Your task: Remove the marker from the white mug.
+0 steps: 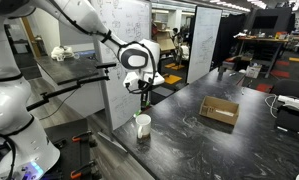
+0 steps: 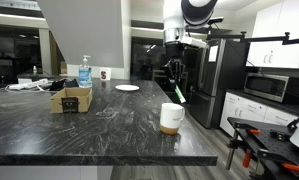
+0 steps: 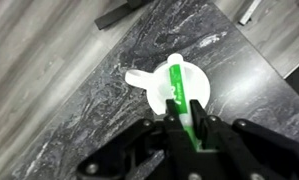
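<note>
You are holding the thin green stick-shaped marker (image 3: 179, 85) pinched between the narrowly closed jaws of the black Robotiq gripper (image 3: 189, 126). Its lower end is pointing down over the open mouth of the small white cylindrical mug (image 3: 204, 88), which is standing directly below the jaws on the dark marbled stone countertop (image 3: 84, 112). A flat cardboard box (image 1: 219, 110) is lying well apart from the jaws.
</note>
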